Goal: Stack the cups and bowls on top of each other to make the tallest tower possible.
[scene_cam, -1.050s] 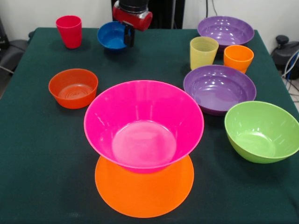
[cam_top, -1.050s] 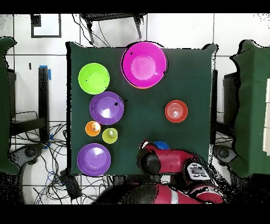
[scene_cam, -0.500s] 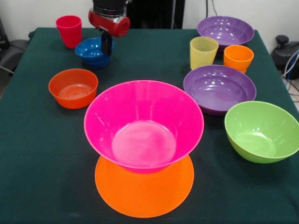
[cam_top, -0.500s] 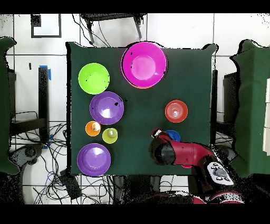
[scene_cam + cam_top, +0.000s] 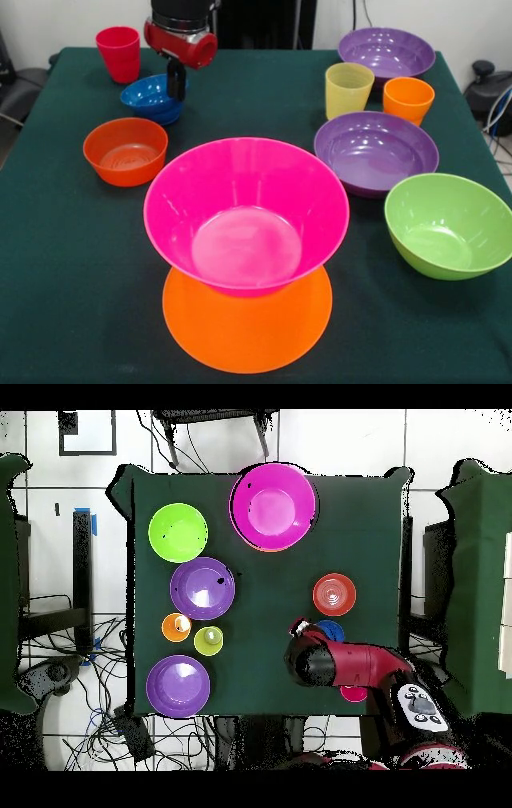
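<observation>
While clamped on its rim, the tool (image 5: 175, 83) holds the blue bowl (image 5: 147, 97) tilted (mouth upward).

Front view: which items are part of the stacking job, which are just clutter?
Job:
- glossy hot pink plastic bowl sitting on upturned orange plastic bowl
- small blue plastic bowl, hand on its rim
- small red-orange plastic bowl
- lime green plastic bowl

Clutter:
- tangled floor cables

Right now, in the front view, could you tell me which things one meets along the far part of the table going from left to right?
Red cup → blue bowl, with the gripper at its rim → pale yellow cup → orange cup. The far purple bowl spans behind both of those cups, so I leave it unplaced.
</observation>
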Robot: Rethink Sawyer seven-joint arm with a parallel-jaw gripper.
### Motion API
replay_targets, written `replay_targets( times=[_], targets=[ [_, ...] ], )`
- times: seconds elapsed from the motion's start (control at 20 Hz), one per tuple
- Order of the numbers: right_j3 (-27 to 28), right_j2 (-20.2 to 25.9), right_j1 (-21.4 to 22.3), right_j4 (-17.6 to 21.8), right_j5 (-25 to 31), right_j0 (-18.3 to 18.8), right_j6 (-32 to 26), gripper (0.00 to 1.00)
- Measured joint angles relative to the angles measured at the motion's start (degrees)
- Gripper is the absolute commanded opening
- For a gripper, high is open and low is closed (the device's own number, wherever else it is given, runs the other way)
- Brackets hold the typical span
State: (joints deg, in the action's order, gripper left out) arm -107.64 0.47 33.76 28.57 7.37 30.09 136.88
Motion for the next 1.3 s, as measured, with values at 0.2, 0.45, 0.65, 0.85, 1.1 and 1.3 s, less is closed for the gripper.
replay_targets(
  times=[0.2, 0.45, 0.65, 0.85, 1.1, 1.3],
  targets=[
    [0.02, 0.63, 0.94, 0.86, 0.47, 0.00, 0.00, 1.00],
    [0.03, 0.85, 1.37, 0.99, 1.16, -0.06, -0.01, 1.00],
    [-0.06, 1.81, 2.95, 0.61, 4.50, -0.03, -0.01, 1.00],
    [-0.81, 3.73, 6.16, -1.01, 9.37, 0.18, 0.00, 1.00],
    [-2.13, 6.57, 10.55, -3.78, 12.66, 0.15, 0.00, 1.00],
    [-2.66, 7.55, 11.82, -4.87, 12.67, -0.56, 0.00, 1.00]
  ],
)
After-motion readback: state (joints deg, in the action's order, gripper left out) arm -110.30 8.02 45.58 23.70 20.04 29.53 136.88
